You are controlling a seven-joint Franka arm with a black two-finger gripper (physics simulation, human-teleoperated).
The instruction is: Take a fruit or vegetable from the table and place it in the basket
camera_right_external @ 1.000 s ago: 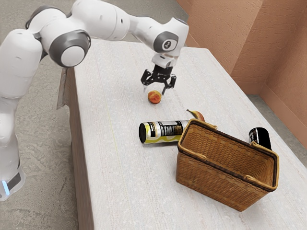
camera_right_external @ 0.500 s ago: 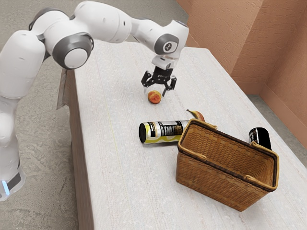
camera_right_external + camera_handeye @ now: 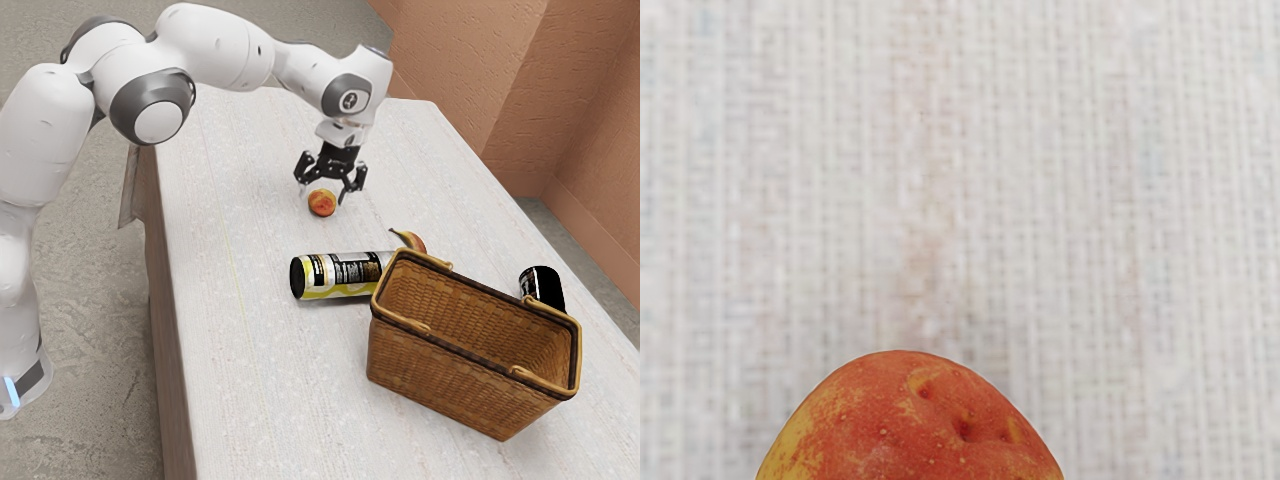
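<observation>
Black gripper (image 3: 322,195) hangs spread over the reddish fruit (image 3: 322,204); print on the yellow-banded can (image 3: 335,275) is illegible.

A labelled tube (image 3: 335,276) lies apart from a black can (image 3: 546,286).

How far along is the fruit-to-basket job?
Approach looks done: the end effector is down at the red-yellow fruit, its fingers open to either side. In hand: lining up the grasp, by the look of it; nothing gripped. Left: close, lift, carry to the basket, release.
</observation>
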